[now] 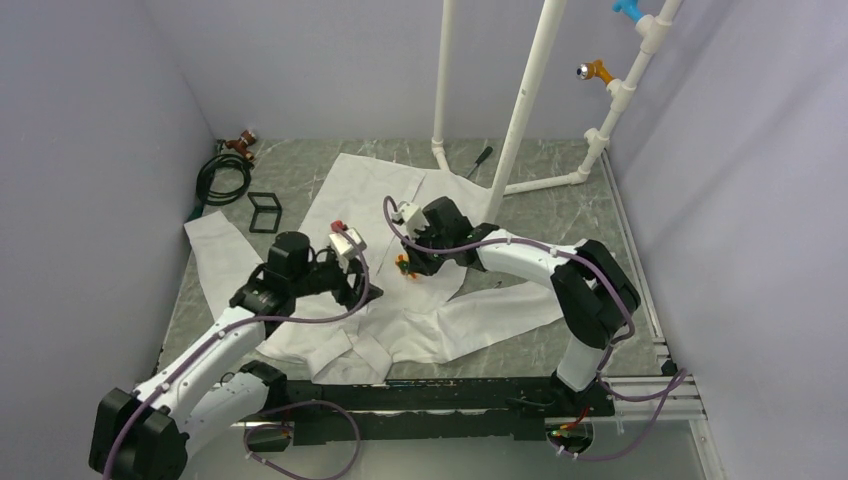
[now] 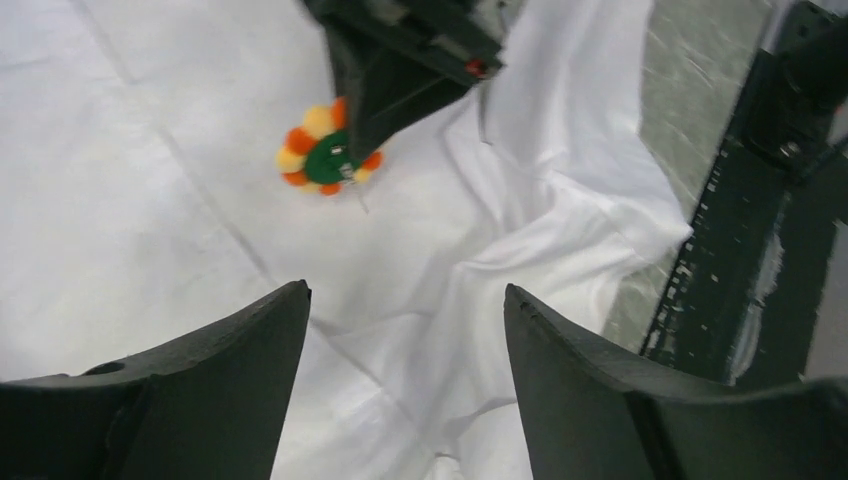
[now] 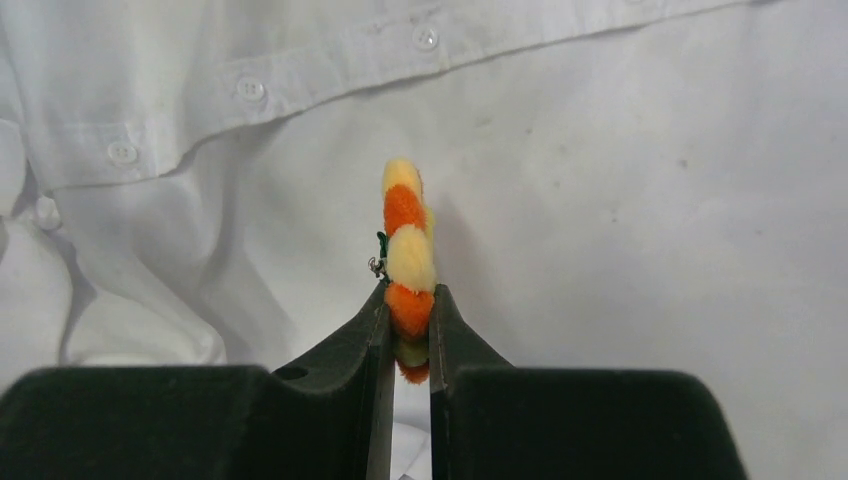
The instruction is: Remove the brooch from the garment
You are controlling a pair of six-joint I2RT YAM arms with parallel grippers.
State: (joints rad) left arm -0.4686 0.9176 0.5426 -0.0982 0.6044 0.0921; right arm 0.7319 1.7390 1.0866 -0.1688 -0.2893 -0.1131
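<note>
R tool [image 3: 408, 305] is pinching the brooch [image 3: 409, 250] edge-on over the white shirt [image 3: 620, 200]; L tool [image 2: 406, 300] is hanging w/ jaws apart.

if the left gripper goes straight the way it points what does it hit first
Probably the garment, a rumpled fold ahead of the left gripper; the brooch lies left of that line. Depth is unclear.

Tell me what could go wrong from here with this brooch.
The right tool pinches the brooch edge-on by its lower petals only; the soft fluff could slip out. The left tool hangs open above the garment, holding nothing down; if the pin is caught, fabric may lift along.
</note>
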